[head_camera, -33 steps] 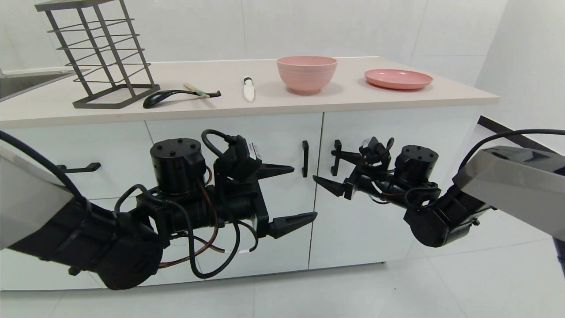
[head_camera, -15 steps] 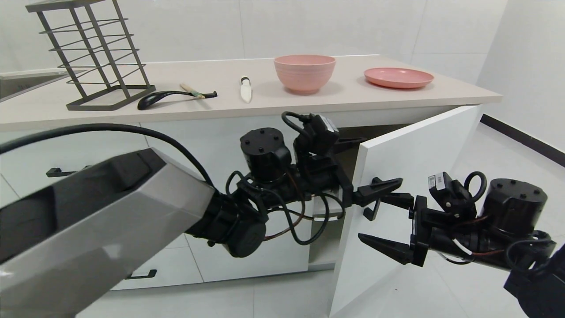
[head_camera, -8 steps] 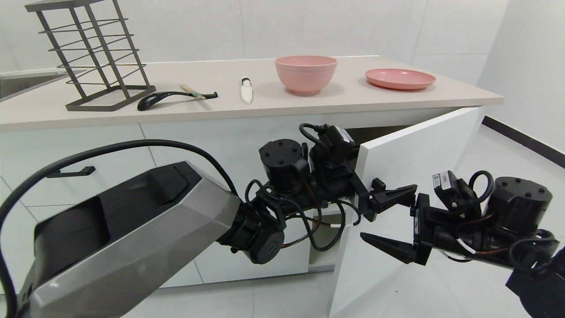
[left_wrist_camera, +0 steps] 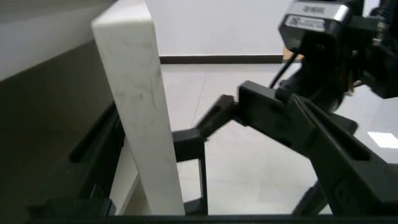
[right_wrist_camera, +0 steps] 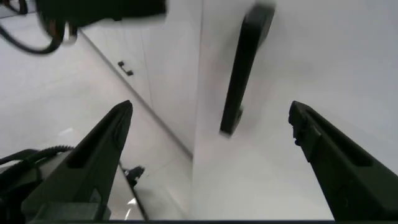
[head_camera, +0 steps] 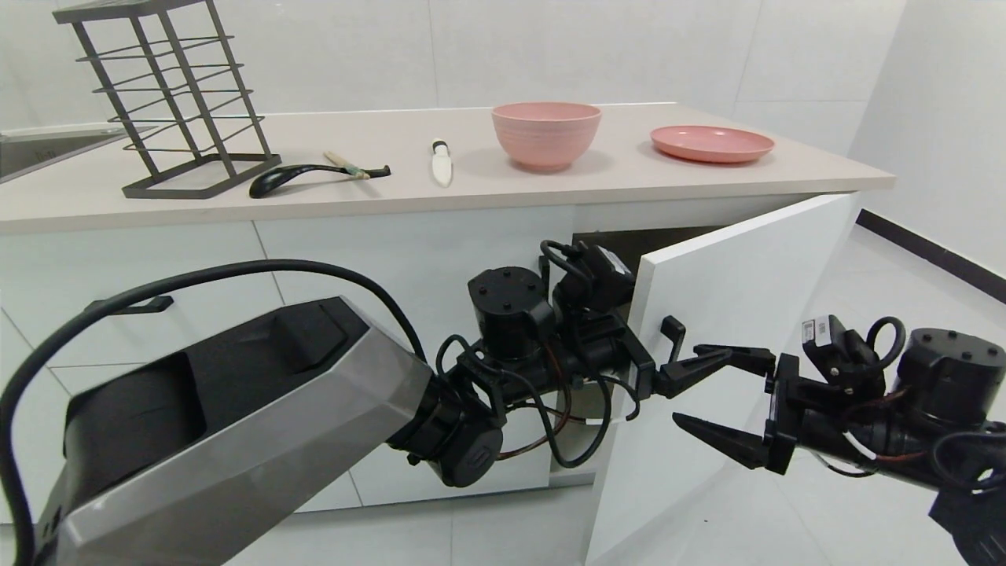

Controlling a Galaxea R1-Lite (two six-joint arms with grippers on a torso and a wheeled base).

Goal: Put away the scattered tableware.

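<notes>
The bowl point(head_camera: 546, 134) and plate point(head_camera: 711, 143) on the worktop point(head_camera: 629, 177) are thought hard, light and slippery, best gripped at the rim; the left end effector point(left_wrist_camera: 140, 180) and right end effector point(right_wrist_camera: 208, 115) are seen open and empty.

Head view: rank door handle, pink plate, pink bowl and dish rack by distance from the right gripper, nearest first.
From the right gripper:
1. door handle, on the open cabinet door, right beside the gripper.
2. pink plate, right end of the counter, above the gripper.
3. pink bowl, counter centre.
4. dish rack, far left of the counter.
</notes>
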